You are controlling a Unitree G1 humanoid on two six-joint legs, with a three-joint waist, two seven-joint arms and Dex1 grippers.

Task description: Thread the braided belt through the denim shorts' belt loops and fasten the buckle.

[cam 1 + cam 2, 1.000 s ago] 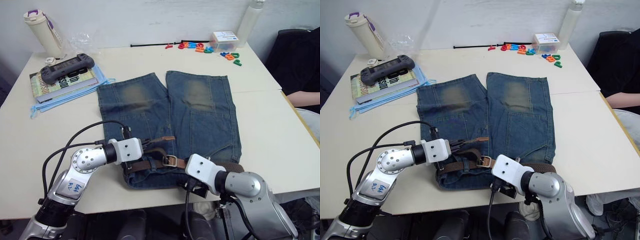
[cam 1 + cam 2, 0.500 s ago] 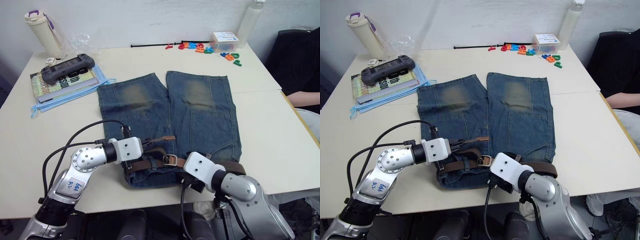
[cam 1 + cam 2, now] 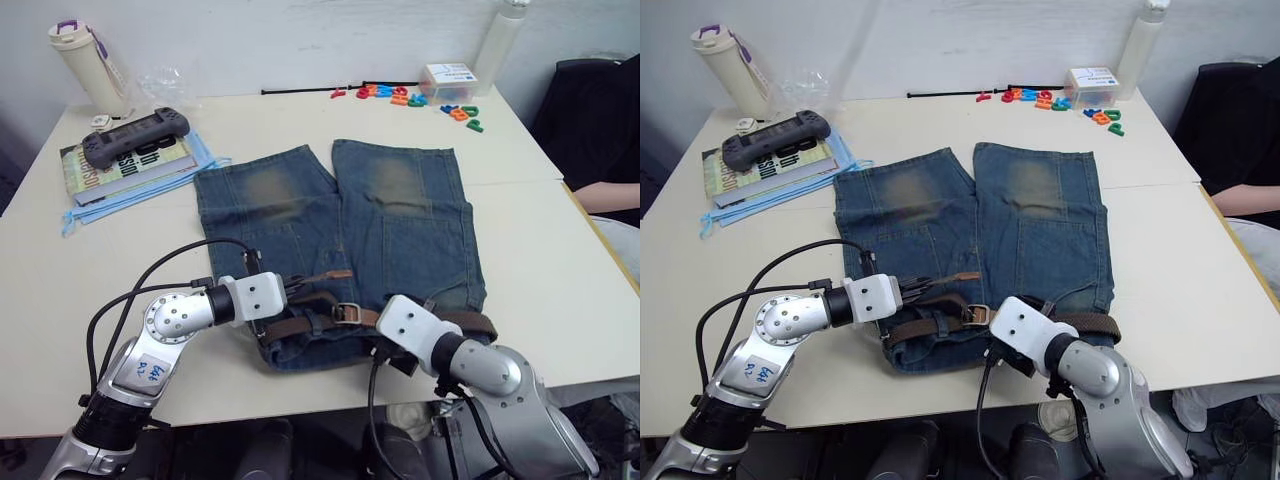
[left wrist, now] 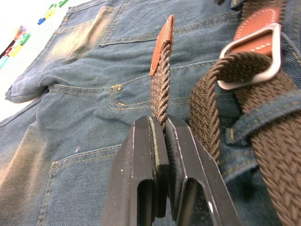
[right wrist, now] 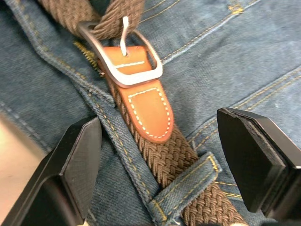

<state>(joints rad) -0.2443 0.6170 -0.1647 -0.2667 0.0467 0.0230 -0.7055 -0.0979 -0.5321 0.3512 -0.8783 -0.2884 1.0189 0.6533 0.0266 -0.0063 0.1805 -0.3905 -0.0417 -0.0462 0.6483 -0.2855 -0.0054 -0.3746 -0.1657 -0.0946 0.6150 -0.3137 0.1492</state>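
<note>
Two grippers at the waistband of the denim shorts point(image 3: 340, 240). Left gripper point(image 4: 160, 136) pinched tight on the tan-tipped end of the braided belt point(image 4: 162, 89), already passed through the buckle point(image 5: 123, 61). Right gripper point(image 5: 160, 155) spread wide over a belt loop point(image 5: 188, 181), holding nothing. Risk: tugging the tip probably drags unpinned denim along, or slips the prong out of the weave.

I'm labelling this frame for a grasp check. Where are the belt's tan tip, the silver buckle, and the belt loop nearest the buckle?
tan leather tip point(image 4: 162, 44), left wrist view, on the leather end above the fingers.
silver buckle point(image 5: 141, 77), right wrist view, on its metal frame.
belt loop point(image 5: 186, 188), right wrist view, on the denim strip crossing the strap.
</note>
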